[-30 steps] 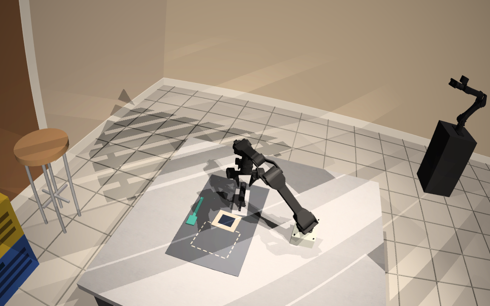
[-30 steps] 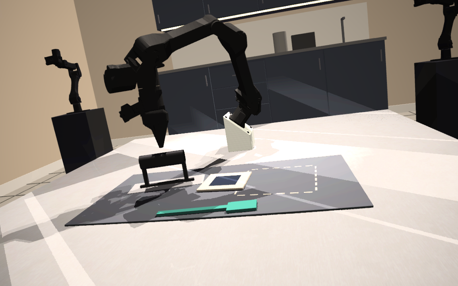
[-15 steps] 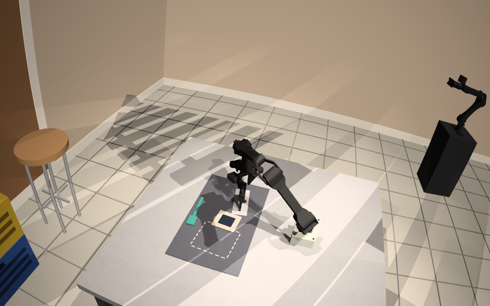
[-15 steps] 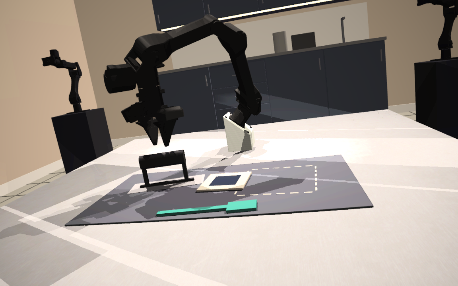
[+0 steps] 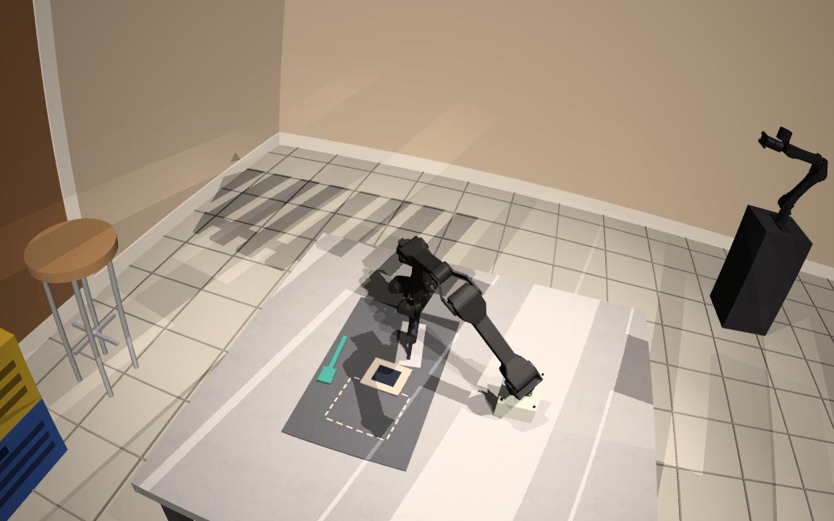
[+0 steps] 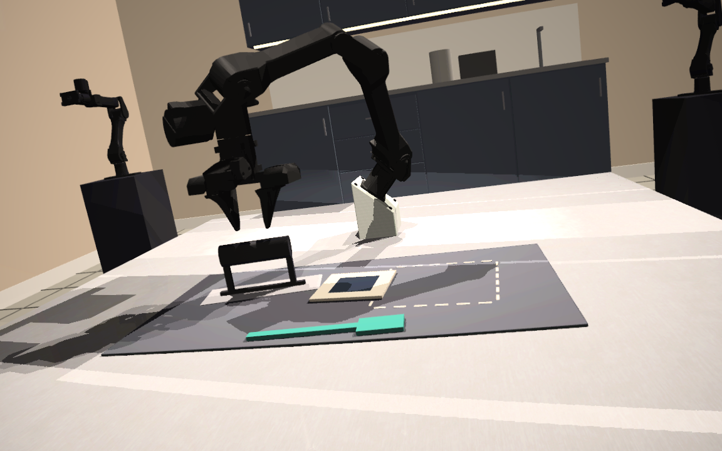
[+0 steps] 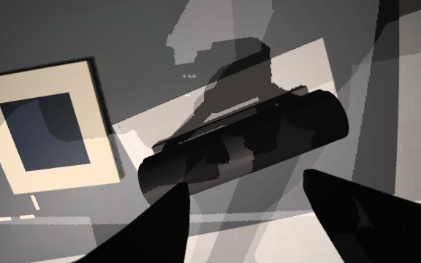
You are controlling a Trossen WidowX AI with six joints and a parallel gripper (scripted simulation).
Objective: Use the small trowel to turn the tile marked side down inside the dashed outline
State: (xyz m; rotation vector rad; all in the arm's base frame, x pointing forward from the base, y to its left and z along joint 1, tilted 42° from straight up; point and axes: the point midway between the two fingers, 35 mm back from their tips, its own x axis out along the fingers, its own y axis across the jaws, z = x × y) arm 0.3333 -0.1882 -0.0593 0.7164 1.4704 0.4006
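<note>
The tile (image 5: 386, 375) (image 6: 355, 284) (image 7: 46, 131), cream with a dark square, lies flat on the grey mat (image 5: 400, 456) (image 6: 548, 302), marked side up. It overlaps one end of the dashed outline (image 6: 484, 303) and lies mostly outside it. The small trowel (image 5: 412, 327) (image 6: 255, 250) (image 7: 269, 128) has a thick black handle raised on two posts above a pale flat blade, which lies on the mat beside the tile. My gripper (image 6: 252, 228) (image 7: 245, 185) is open and empty above the trowel handle. Its fingers are largely hidden in the top view.
A teal flat tool (image 5: 326, 373) (image 6: 380, 324) with a long thin handle lies along the mat's edge. The arm's pale base (image 5: 515, 409) (image 6: 377, 221) stands on the table beyond the mat. A stool (image 5: 71, 249) stands on the floor.
</note>
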